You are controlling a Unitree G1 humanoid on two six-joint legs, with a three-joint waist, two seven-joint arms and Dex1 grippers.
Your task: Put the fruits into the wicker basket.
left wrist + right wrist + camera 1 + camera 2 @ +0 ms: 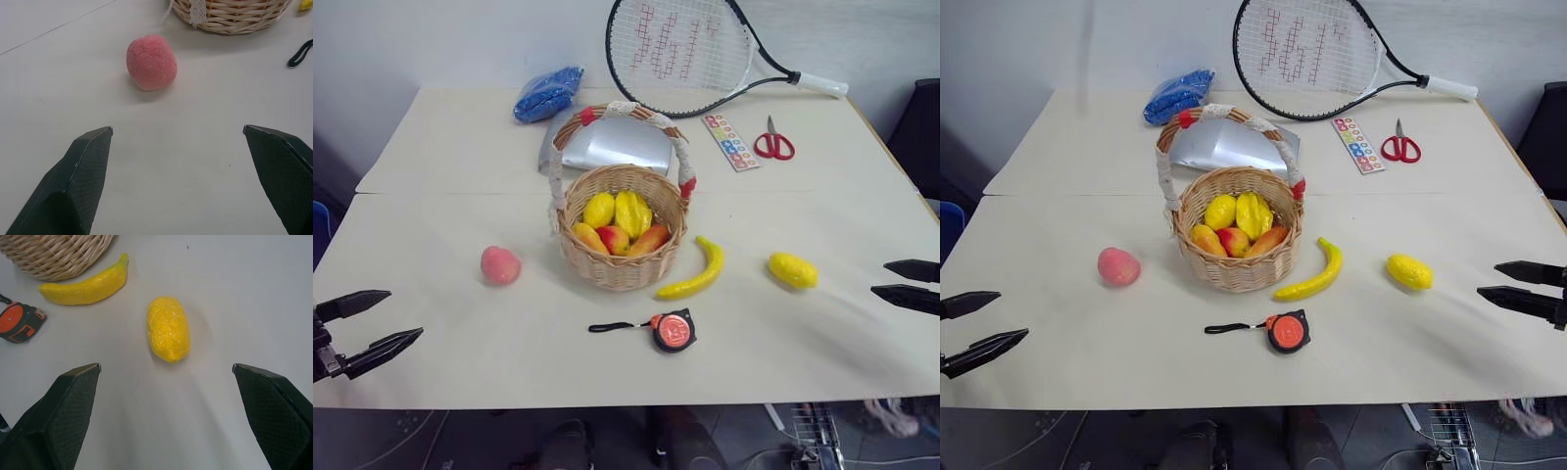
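The wicker basket (623,257) stands mid-table, several yellow and red fruits inside it. Left of it on the table lies a pink-red peach (499,264), and my left gripper (380,318) hovers open at the table's near left edge, pointing at the peach (151,62). A curved yellow banana (695,271) rests right of the basket, with a yellow lemon (792,269) further right. My right gripper (893,280) is open at the right edge, empty, aimed at the lemon (168,328).
An orange-and-black tape measure (672,330) lies in front of the basket. Behind it sit a silver pouch (612,145), a blue bag (548,94), a tennis racket (680,49), a colour strip (730,141) and red scissors (773,143).
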